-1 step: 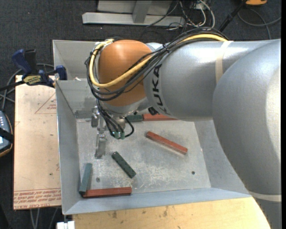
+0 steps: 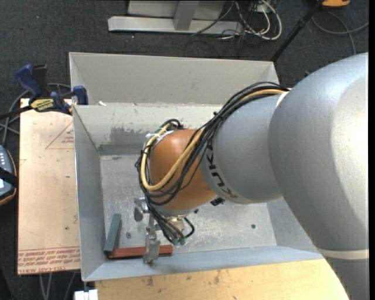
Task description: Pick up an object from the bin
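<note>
A red-brown flat bar (image 2: pixel 130 252) lies at the fingers (image 2: pixel 152 253), against the near wall of the bin (image 2: pixel 176 79); whether they are released or clenched, I cannot tell. Just left leans a grey block (image 2: pixel 112 233). The scuffed bin stands on dark carpet (image 2: pixel 35 35). The arm (image 2: pixel 304 152) reads "KUK".

Floor (image 2: pixel 35 35) all round is dark grey, prob. short carpet, tho hard to be sure from up here. Top centre, a pale grey stand base (image 2: pixel 135 23) lies flat on it, w/ an upright post (image 2: pixel 184 12) in the middle. Just right of that, a tangle of black & white cables (image 2: pixel 258 20). A dark pole (image 2: pixel 296 31) slants across top right. Light's even, no hard shadows.
</note>
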Available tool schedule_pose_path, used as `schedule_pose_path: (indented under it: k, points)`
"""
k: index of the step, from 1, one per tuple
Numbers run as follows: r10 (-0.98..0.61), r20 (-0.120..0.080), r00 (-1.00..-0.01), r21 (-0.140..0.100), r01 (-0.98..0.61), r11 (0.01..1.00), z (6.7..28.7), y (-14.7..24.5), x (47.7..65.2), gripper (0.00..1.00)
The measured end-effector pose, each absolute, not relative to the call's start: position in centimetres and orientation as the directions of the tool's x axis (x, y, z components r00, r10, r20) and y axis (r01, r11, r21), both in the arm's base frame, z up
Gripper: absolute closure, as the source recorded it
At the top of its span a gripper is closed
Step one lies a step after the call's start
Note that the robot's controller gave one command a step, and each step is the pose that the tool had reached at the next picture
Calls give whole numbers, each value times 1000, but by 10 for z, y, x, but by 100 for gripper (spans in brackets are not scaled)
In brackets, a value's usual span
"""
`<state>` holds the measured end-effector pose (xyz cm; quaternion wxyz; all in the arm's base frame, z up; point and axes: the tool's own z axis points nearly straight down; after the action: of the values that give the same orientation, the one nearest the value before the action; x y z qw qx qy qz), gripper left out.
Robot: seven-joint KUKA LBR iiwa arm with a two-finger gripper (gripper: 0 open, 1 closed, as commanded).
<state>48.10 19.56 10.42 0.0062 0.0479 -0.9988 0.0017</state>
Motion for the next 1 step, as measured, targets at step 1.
schedule_pose_path:
  k: [1]
  points:
    - [-148,-16,-989,3,-148,989,72,157,484,0]
